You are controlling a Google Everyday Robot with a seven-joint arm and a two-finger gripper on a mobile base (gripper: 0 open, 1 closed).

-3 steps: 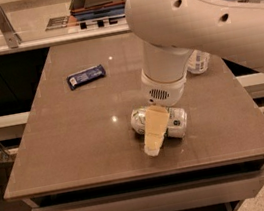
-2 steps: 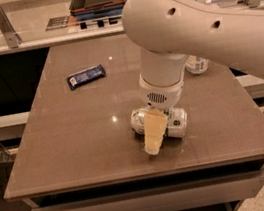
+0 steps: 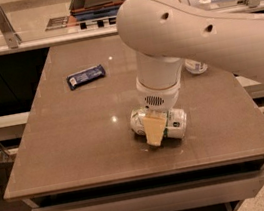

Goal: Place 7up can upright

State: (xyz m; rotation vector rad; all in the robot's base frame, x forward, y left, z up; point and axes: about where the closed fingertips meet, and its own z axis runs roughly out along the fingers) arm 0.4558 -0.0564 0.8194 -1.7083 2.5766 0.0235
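The 7up can (image 3: 177,123) lies on its side on the brown table (image 3: 77,137), right of the middle and near the front edge. It is silvery-white with green markings. My gripper (image 3: 154,130) is down over the can's middle and covers that part, so only the can's two ends show. The big white arm reaches in from the upper right and hides the table behind the can.
A dark blue snack bar (image 3: 85,76) lies at the table's back left. A small white round object (image 3: 196,67) stands at the back right, partly hidden by the arm. A counter with a glass rail (image 3: 6,28) runs behind the table.
The arm's upper part has swung a little to the left. The gripper stays over the can, and the can has not moved.
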